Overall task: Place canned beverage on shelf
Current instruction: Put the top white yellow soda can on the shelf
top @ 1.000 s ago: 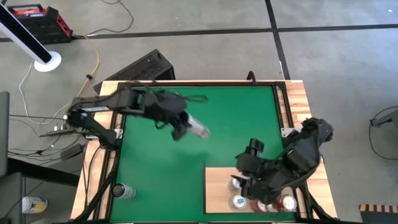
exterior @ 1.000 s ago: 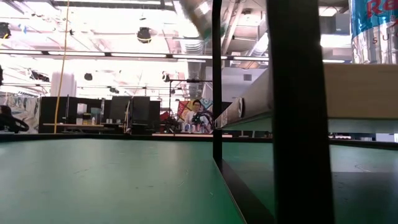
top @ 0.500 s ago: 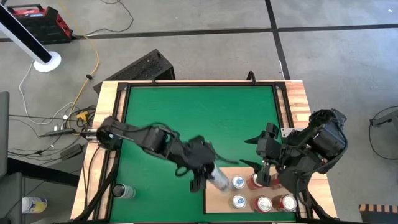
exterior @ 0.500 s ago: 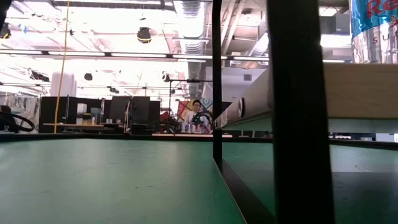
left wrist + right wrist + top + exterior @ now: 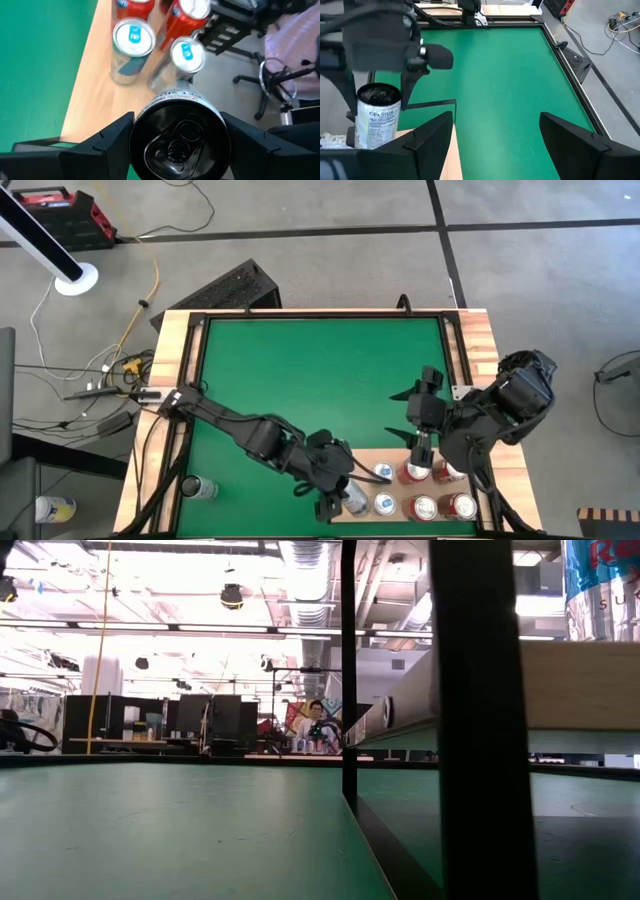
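Even, bright overhead light; soft shadows. Low view: ceiling lamps (image 5: 232, 595) blown out w/ glare, near post (image 5: 480, 720) blurred.

Grey concrete floor (image 5: 330, 250) with dark seams surrounds the table. A yellow cable (image 5: 152, 280) trails across it past a white stand base (image 5: 76, 279). Beyond, bright ceiling lights (image 5: 160, 585), desks with monitors (image 5: 205, 718), a seated person (image 5: 316, 720).

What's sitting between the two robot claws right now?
Seen from above, upright cans on the shelf stand between the left gripper, clamped on a can, and the open right gripper.
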